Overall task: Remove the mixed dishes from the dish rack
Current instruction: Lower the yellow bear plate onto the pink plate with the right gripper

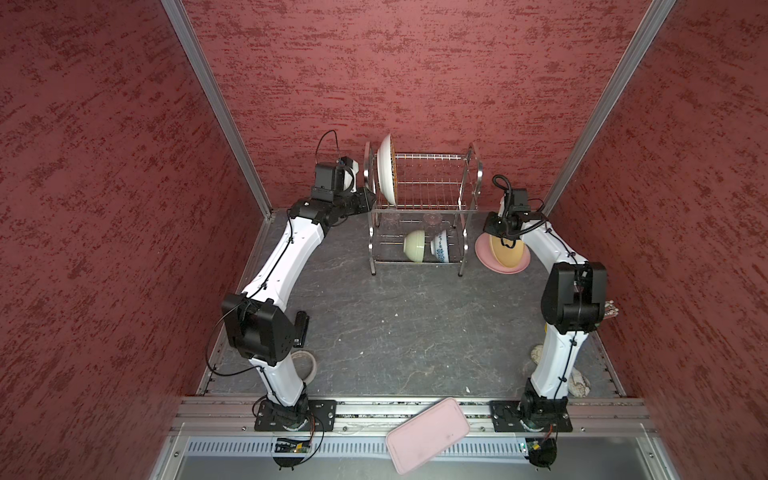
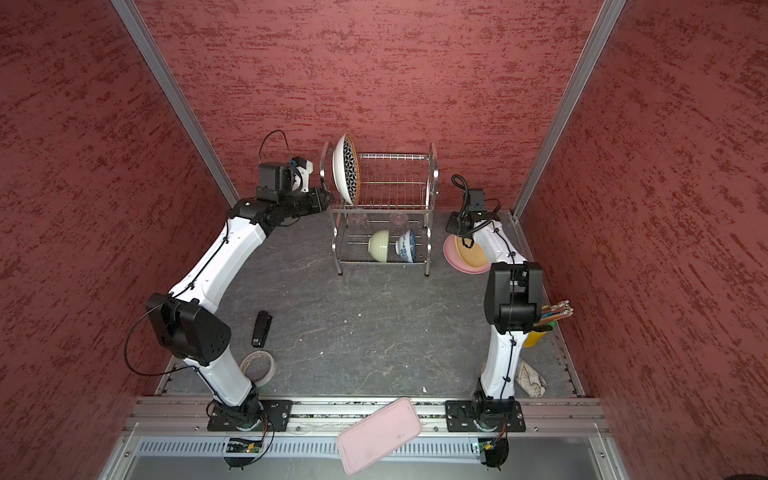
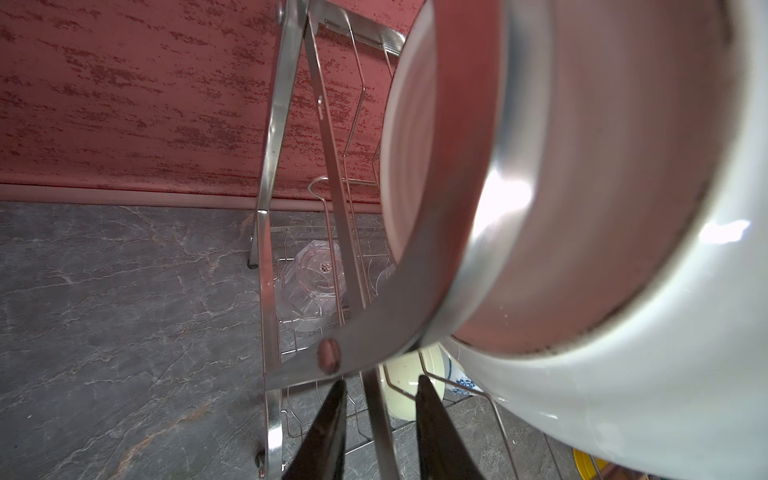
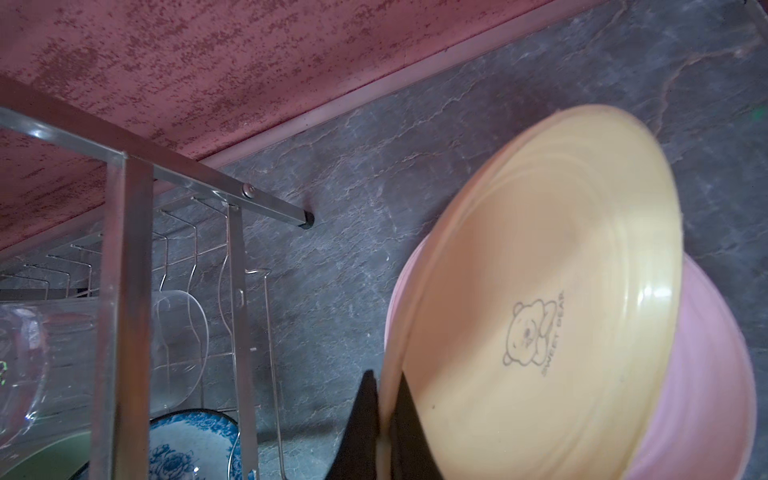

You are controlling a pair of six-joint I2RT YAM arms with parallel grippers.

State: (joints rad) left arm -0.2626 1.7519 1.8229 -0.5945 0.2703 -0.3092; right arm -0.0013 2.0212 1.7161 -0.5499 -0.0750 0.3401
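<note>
The rack (image 1: 471, 178) stands at the back of the table (image 1: 395, 324). The patterned plate (image 2: 349, 170) is on edge at the left end of the upper tier. A top view shows its black-and-white face, the left wrist view only its white underside.

The left gripper (image 3: 381, 379) sits at the rack's left frame, fingers (image 3: 328, 424) partly spread around a steel upright (image 3: 376, 415), not squeezing it.

On the lower tier lie the green bowl (image 1: 414, 246) and blue-flowered bowl (image 1: 440, 246), with two clear cups (image 3: 311, 282) behind them (clearest from the left wrist).

Right of the rack, the right gripper (image 4: 385, 374) pinches the rim of the yellow plate (image 4: 540, 270), which tilts over the pink plate (image 4: 706, 374). Its bear print shows only in the right wrist view.
</note>
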